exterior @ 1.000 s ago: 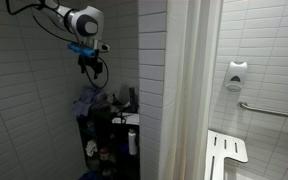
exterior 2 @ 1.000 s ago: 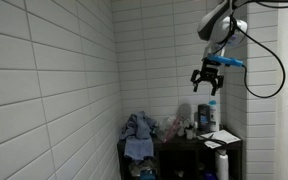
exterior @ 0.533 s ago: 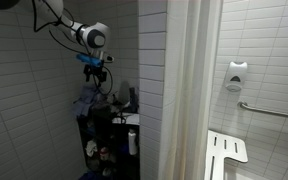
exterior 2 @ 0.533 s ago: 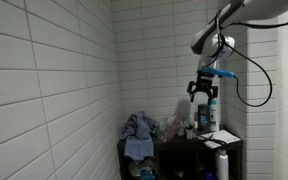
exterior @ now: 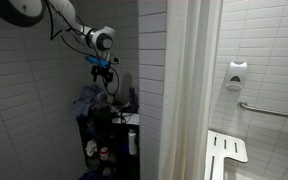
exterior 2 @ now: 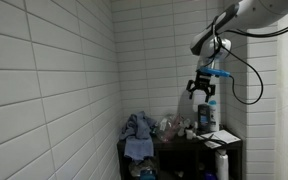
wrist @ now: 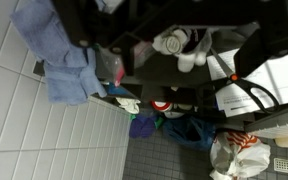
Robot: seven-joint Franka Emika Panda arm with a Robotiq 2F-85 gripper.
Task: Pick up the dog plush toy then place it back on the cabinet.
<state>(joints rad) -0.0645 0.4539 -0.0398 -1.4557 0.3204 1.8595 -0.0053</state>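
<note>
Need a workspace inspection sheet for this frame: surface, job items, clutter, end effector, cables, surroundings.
Surface: black cabinet, top crowded, pale sheet at one end.
Job's things: blue soft heap on the cabinet top, a towel, not the dog plush.
Clutter: bottle on top; oddments on the lower shelves.
End effector: open, empty, hovering above the cabinet top.
Cables: black cable loops from the wrist.
Surroundings: tiled walls, curtain, white slatted seat, grab bar.
</note>
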